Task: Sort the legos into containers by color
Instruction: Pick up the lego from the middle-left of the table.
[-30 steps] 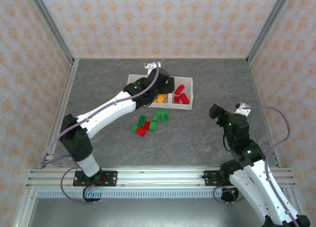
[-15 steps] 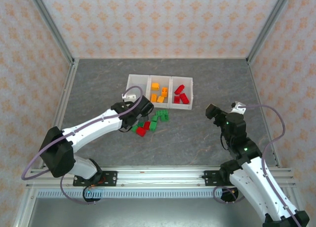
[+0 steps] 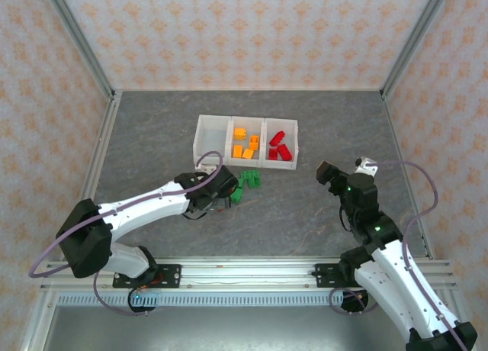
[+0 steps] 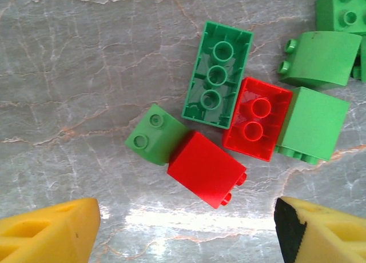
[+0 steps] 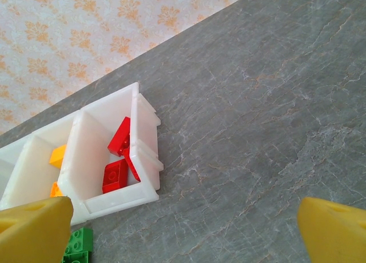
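Observation:
The containers [image 3: 200, 137] stand as a white row of three bins at mid-table. The left bin is bare, the middle one holds orange legos [image 3: 245, 143] and the right one holds red legos [image 3: 279, 146]. Loose green legos [image 3: 248, 179] lie just in front of the bins. My left gripper [image 3: 217, 198] hangs low over that pile. In the left wrist view it [image 4: 186, 234] is open, with a red lego [image 4: 206, 168] just beyond the gap, a small green one [image 4: 154, 141] touching it, and an upturned red lego [image 4: 257, 126] beside a long green one [image 4: 217, 74]. My right gripper [image 3: 326, 172] is open over bare table.
The right wrist view has the containers' right bin [image 5: 143, 160] with red bricks [image 5: 117, 157] at the left, a green brick [image 5: 77, 246] below it, and grey table to the right. Patterned walls and metal rails [image 3: 99, 160] enclose the table.
My left arm has pulled back from over the bins and come down over the loose pile, its jaws narrowing slightly. The right arm has shifted only a little.

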`<action>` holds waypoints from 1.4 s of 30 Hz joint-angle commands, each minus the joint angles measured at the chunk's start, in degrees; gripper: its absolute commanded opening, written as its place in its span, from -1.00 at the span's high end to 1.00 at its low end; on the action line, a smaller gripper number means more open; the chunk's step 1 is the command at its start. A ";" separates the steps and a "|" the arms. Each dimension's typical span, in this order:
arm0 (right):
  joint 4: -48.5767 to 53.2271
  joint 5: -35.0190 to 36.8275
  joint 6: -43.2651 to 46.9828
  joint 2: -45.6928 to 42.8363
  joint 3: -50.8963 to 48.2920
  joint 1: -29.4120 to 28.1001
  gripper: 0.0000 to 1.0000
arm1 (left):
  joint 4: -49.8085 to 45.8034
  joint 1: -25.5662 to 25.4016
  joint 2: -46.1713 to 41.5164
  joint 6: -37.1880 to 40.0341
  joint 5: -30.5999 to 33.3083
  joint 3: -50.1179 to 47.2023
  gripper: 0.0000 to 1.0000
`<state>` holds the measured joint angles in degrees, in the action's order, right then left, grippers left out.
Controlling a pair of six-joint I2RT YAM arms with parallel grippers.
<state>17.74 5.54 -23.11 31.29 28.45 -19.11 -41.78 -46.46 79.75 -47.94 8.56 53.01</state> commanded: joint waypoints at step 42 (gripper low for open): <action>0.01 3.14 -0.78 0.18 -0.06 -0.10 -1.00 | 0.43 0.05 17.41 12.42 7.00 6.87 -0.39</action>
<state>17.54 6.63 -23.35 31.46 28.42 -19.11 -37.34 -46.50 96.79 -36.32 12.03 60.69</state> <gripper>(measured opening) 0.998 0.695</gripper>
